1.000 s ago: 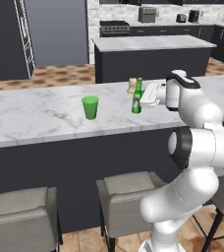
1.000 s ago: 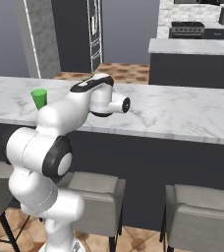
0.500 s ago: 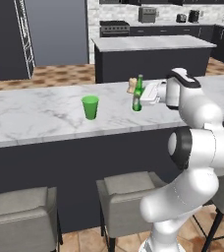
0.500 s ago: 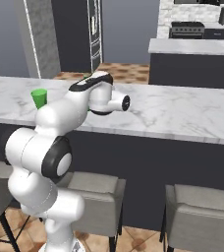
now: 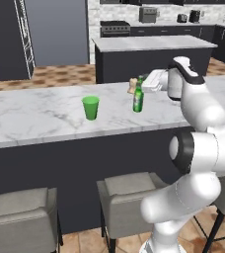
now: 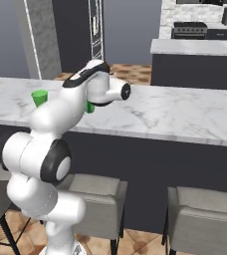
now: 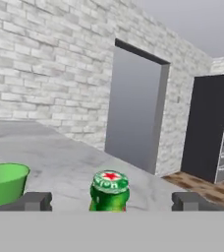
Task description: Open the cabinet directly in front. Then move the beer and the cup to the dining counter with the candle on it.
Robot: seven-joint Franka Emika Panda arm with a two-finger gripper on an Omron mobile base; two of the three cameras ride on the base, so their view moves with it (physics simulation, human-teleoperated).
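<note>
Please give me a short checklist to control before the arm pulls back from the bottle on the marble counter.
1. Beer stands upright on the dining counter: ok.
2. Gripper fingers stand wide on both sides of the bottle, apart from the cap: ok.
3. Cup upright on the same counter, apart from the beer: ok.
4. Candle just behind the beer, not knocked over: ok; touching the bottle or not: cannot tell.
5. Free path for the hand to back away from the bottle: cannot tell.
</note>
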